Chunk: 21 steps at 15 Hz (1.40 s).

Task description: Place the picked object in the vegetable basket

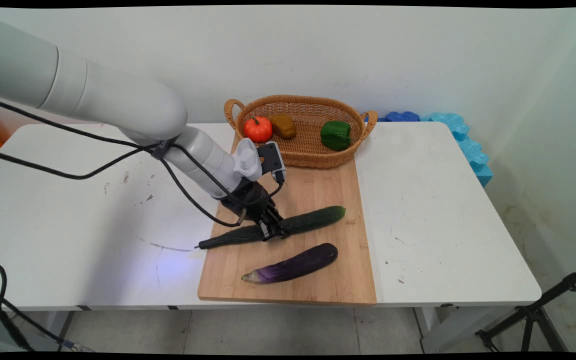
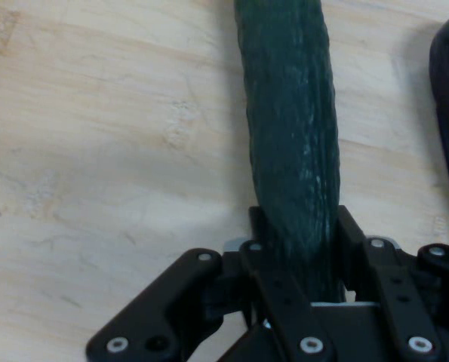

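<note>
a: where is the black two-finger gripper (image 1: 273, 231) right now?

b: low over the pale wooden cutting board (image 1: 328, 285); its fingers (image 2: 352, 234) sit on either side of the long dark green cucumber (image 1: 288, 226), pinching it about the middle; the hand view shows the cucumber (image 2: 292, 151) running straight up between them, pressed on both flanks.

a: and the cucumber itself?

b: lying slantwise across the board, its thin stem end poking past the left edge; the glossy purple eggplant (image 1: 293, 264) lies just nearer, close but apart.

a: how would you hold it well?

b: my judgement only: keep the pinch near the middle so neither end droops; grip firmly, since that skin looks slick; stay clear of the eggplant.

a: anything behind?

b: an oval woven wicker basket (image 1: 313, 155) at the board's far end, holding a small orange pumpkin (image 1: 258, 129), a brown potato-like lump (image 1: 283, 126) and a green bell pepper (image 1: 336, 135).
</note>
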Each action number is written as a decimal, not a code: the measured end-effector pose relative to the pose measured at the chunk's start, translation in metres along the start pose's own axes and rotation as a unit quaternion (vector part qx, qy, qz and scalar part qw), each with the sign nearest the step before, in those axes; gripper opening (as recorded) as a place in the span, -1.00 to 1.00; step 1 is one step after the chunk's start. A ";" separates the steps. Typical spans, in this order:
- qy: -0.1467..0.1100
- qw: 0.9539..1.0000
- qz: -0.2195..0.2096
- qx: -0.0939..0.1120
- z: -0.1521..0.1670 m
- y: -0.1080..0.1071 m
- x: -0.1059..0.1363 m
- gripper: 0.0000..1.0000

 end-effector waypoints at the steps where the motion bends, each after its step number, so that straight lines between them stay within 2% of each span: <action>1: 0.001 1.000 0.001 0.000 -0.001 0.000 0.001 -1.00; 7: 0.019 1.000 -0.001 0.009 -0.016 -0.005 0.015 -1.00; 13: 0.040 0.999 0.008 0.029 -0.037 -0.022 0.039 -1.00; 16: 0.051 0.998 0.010 0.045 -0.048 -0.037 0.051 -1.00; 21: 0.074 0.994 0.007 0.085 -0.062 -0.081 0.078 -1.00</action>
